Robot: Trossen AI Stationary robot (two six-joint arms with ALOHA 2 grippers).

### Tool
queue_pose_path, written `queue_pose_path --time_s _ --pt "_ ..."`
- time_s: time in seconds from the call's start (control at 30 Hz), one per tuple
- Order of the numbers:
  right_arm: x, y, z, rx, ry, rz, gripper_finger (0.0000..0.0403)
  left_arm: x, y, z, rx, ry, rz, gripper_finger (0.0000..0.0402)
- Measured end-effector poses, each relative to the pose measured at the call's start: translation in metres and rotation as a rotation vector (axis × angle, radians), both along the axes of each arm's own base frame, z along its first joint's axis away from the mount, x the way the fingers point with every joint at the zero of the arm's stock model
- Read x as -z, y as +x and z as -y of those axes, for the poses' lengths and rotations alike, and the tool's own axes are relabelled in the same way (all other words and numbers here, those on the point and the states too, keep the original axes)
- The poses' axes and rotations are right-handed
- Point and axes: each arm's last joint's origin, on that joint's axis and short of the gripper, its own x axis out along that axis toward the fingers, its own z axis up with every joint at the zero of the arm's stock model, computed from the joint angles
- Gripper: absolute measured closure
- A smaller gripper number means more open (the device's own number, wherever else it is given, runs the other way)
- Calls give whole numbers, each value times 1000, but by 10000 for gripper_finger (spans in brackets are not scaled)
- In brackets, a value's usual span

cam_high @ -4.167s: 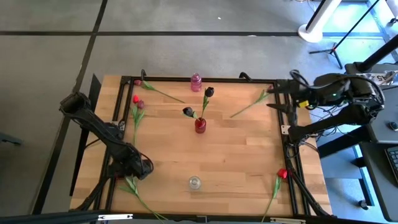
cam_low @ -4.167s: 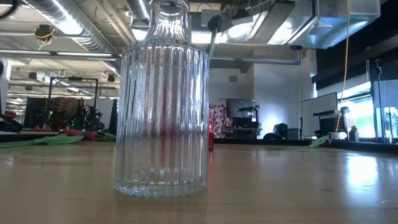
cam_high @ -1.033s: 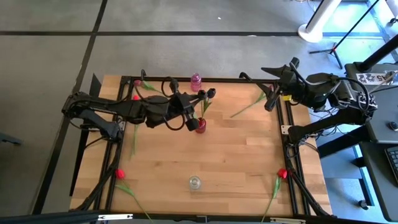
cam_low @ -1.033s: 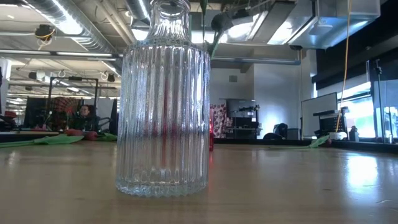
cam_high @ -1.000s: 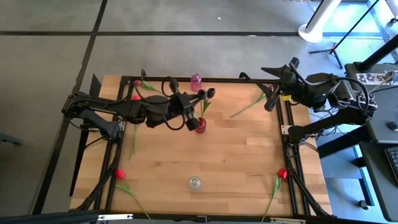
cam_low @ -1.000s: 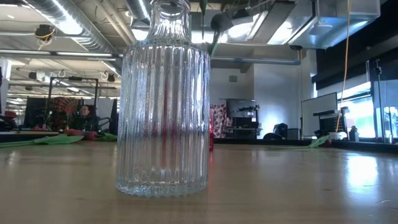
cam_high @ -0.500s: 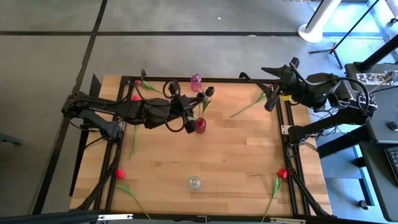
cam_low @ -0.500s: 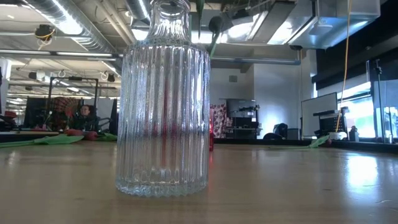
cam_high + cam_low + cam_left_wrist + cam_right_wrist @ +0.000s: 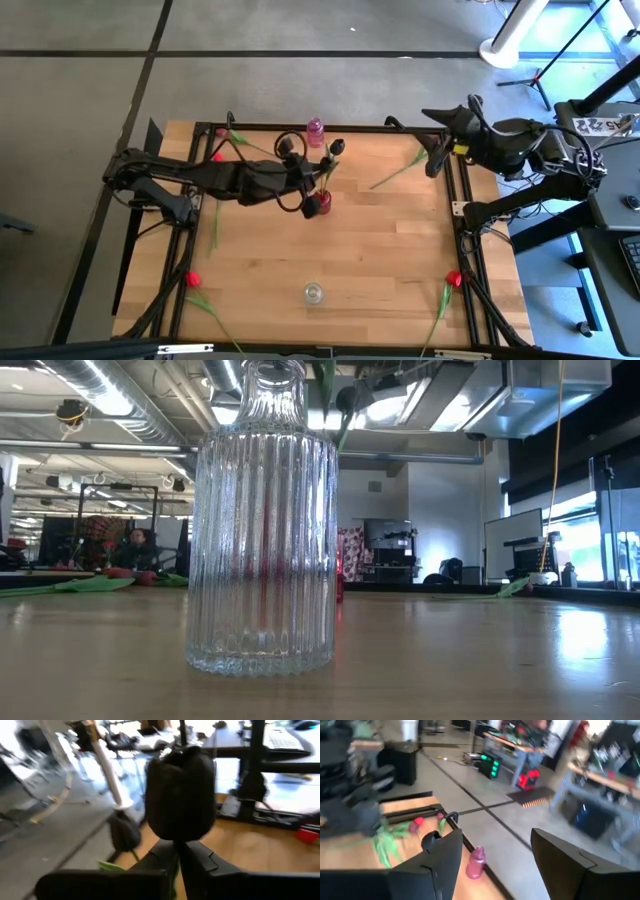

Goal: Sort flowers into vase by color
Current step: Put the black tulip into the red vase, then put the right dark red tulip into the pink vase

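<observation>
2 dark flowers (image 9: 336, 147) at the red vase (image 9: 322, 203) mid-table; left gripper (image 9: 305, 172) pinches 1 by its stem just above it. Right gripper (image 9: 437, 137) spread, idle at far-right edge. Approx 6 flowers (image 9: 190, 280) left lying round table; pink vase (image 9: 315, 131) & clear vase (image 9: 313, 293) look empty, so early going.

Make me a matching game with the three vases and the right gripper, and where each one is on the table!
Things:
1. pink vase
2. red vase
3. clear vase
4. right gripper

Places:
A. middle of the table, dark tulips in it
B. near edge
C. far right corner, fingers apart
D. far edge

Pairs: 1-D, 2-A, 3-B, 4-C
</observation>
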Motion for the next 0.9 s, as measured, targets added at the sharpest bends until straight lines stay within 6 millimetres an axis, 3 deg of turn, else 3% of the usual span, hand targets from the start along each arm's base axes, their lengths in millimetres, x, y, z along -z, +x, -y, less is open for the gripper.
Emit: queue_pose_path --time_s 0.13,0.33,0.63,0.73,0.9 --pt "7 -3 1 90 185 76 166 -6 -6 -2 52 -155 3 329" --pt "21 1 10 216 627 250 166 -11 -19 -15 82 -392 -139 263" --pt "48 24 44 472 732 140 166 -38 -31 -23 83 -414 -177 218" --pt "68 29 59 600 812 93 166 -63 -37 -20 136 -391 -103 219" --pt "129 34 91 796 937 40 166 -104 -55 -15 210 -323 7 222"
